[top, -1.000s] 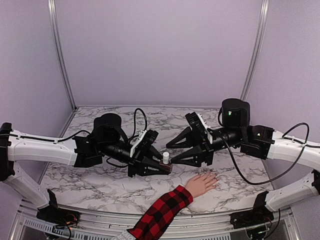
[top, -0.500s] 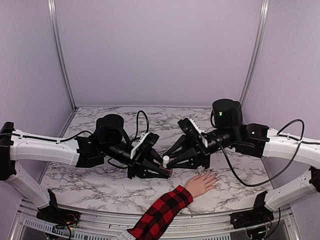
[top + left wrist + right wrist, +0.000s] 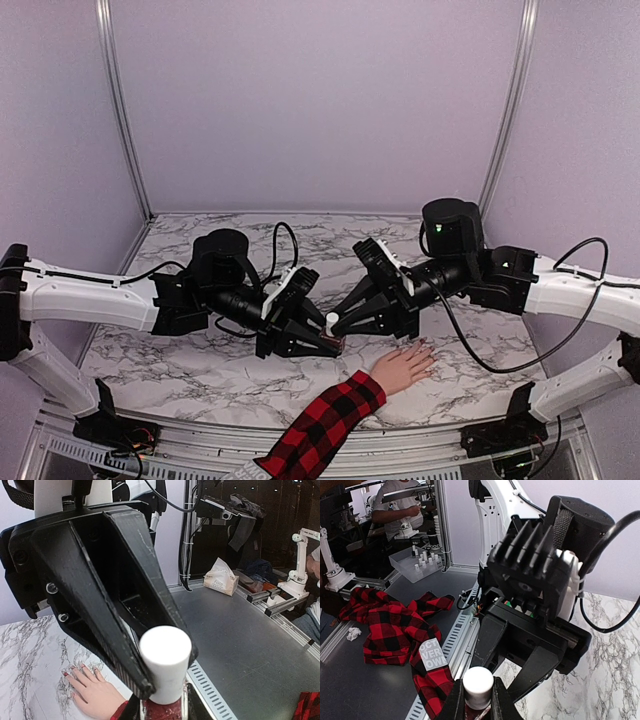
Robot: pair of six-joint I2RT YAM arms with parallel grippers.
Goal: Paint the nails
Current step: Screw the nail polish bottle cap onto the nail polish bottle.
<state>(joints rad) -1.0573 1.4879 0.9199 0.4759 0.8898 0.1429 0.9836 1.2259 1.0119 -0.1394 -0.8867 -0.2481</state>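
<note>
Top external: both arms meet nose to nose at centre frame. Left gripper (image 3: pixel 322 342) is clamped on the polish bottle (image 3: pixel 162 713), the dark-red glass low between its fingers. Right gripper (image 3: pixel 477 700) is pinched onto the white cap (image 3: pixel 478 681), one finger on each side. The bottle is held well above the marble table (image 3: pixel 200 370).

The hand (image 3: pixel 403 367) lies flat at lower centre-right, plaid sleeve (image 3: pixel 320 425) running to the bottom edge. The nails (image 3: pixel 66 674) are at the fingertips, lower left of the left wrist view. They are painted dark red.

My read is the cap twist-off comes next. Risks:
- Bottle spins in the left grip instead of the cap loosening, because round glass gives little purchase.
- Right fingers hold the smooth cap only at its sides, so they could slide off under torque.
- Cap pops free suddenly, the bottle tilts and polish spills on the marble or the hand just beside it.
- Fingers of both grippers are nearly interleaved, so a small misalignment means a collision.
</note>
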